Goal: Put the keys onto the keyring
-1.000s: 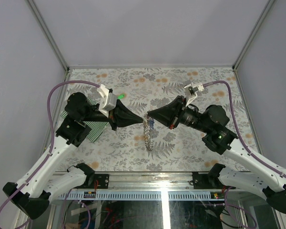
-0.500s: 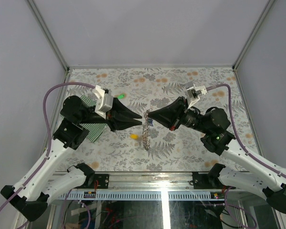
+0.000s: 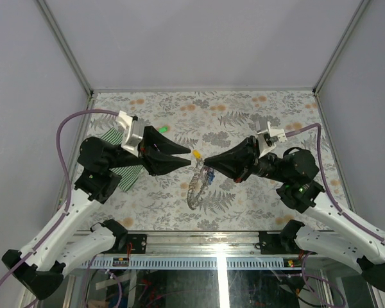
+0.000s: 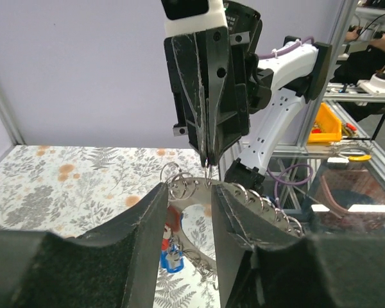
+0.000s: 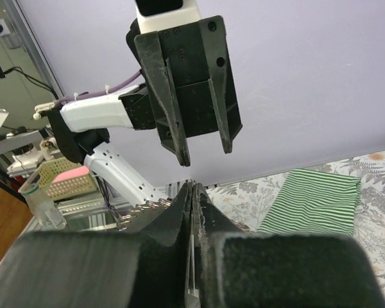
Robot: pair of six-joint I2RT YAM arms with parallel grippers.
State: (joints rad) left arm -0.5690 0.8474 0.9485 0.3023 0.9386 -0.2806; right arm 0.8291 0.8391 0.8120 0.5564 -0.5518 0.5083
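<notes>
The keyring, a grey chain of small rings, hangs from my right gripper, which is shut on its top end. A blue key and a red key dangle from the chain. A yellow key sits right at the two grippers' tips; I cannot tell what holds it. My left gripper faces the right one tip to tip, open, with nothing between its fingers. In the left wrist view the chain's rings curve behind my left gripper. A green key lies on the table beyond the left arm.
A green-and-white striped cloth lies under the left arm and also shows in the right wrist view. The table carries a fern-patterned mat. Metal frame posts stand at the back corners.
My left gripper has opened and risen a little. The yellow key has gone from the mat left of the chain up to the gripper tips. The chain now hangs more bunched.
</notes>
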